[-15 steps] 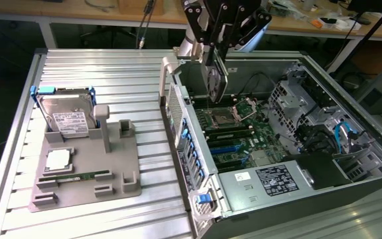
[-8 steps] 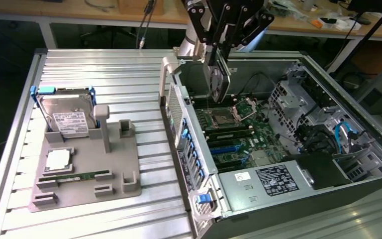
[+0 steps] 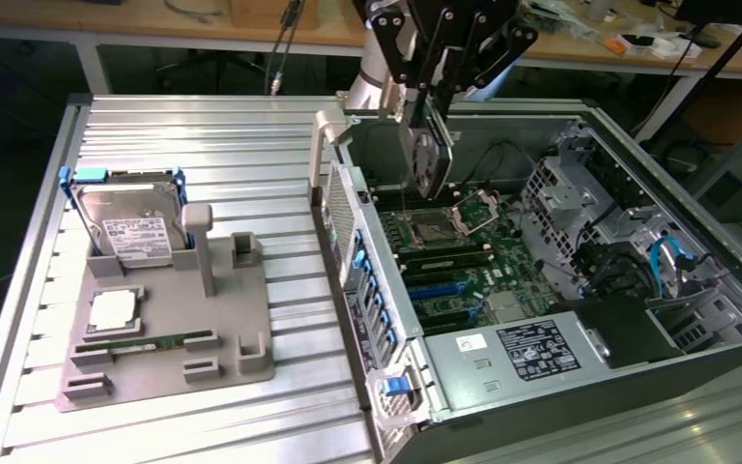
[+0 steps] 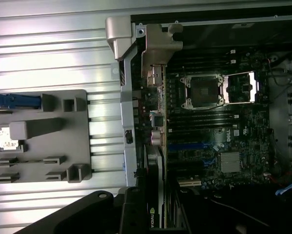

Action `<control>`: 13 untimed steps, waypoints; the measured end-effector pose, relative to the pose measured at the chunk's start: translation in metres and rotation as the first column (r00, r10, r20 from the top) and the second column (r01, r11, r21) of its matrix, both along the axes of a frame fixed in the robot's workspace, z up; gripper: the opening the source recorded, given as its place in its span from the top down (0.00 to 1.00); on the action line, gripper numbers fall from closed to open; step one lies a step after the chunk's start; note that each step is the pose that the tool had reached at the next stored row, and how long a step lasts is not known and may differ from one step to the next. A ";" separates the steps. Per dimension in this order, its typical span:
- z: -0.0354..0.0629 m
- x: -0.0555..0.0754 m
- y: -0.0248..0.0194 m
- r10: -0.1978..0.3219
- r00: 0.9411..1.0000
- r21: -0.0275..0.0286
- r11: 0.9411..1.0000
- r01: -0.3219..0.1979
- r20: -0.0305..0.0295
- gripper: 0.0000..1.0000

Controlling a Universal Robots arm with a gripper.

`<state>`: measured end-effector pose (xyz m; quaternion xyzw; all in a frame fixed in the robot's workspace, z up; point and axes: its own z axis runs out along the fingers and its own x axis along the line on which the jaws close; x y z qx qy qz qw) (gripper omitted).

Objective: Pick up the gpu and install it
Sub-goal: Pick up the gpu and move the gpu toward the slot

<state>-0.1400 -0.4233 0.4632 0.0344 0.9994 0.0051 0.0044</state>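
In the exterior view, your end effector (image 3: 433, 92) hangs over the open case (image 3: 680, 193) with the gpu (image 3: 425, 155) pinched between its fingers. The card hangs edge-down above the board (image 3: 455, 261), near the case's rear wall and clear of everything below it. The grey tray (image 3: 165, 329) on the bench (image 3: 190, 135), to the exterior view's left, carries the drive (image 3: 132, 227) and no card.

The step in hand looks like lining the card up over the slots (image 3: 442, 285). Hold it plumb, with its long edge parallel to the slot. Square its bracket end to the rear openings before you let it sink.

In the wrist view you look down the card's thin edge. The gpu (image 4: 154, 195) runs out from between the dark fingers (image 4: 128, 214), its logo facing the lens. The blue slots (image 4: 184, 146) lie just beside that line, not under it. I judge a quarter turn and a move over the slot are needed. The jaws are closed partway onto the card and touch nothing else.
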 end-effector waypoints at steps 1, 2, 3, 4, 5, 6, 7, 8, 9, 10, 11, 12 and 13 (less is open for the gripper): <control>0.0000 0.001 0.0000 0.000 1.000 0.000 1.000 0.000 0.000 0.73; 0.0000 0.001 0.0000 0.000 1.000 0.000 1.000 0.000 0.000 0.73; 0.0000 0.002 0.0000 0.000 1.000 0.000 1.000 0.000 0.000 0.73; 0.0000 0.002 0.0000 0.000 1.000 0.000 1.000 0.000 0.000 0.73; 0.0000 0.003 0.0000 0.000 1.000 0.000 1.000 0.000 0.000 0.73; 0.0000 0.004 0.0000 0.000 1.000 0.000 1.000 0.000 0.000 0.73; 0.0000 0.005 0.0000 0.000 1.000 0.000 1.000 0.000 0.000 0.73; 0.0000 0.005 0.0000 0.000 1.000 0.000 1.000 0.000 0.000 0.73; 0.0000 0.006 0.0001 0.000 1.000 0.000 1.000 0.000 0.000 0.73; 0.0000 0.008 0.0000 0.000 1.000 0.000 1.000 0.000 0.000 0.73; 0.0000 0.009 0.0000 0.000 1.000 0.000 1.000 0.000 0.000 0.73; 0.0000 0.010 0.0000 0.001 1.000 0.000 1.000 -0.001 0.000 0.73; 0.0000 0.012 0.0000 0.001 1.000 0.000 1.000 -0.001 0.000 0.73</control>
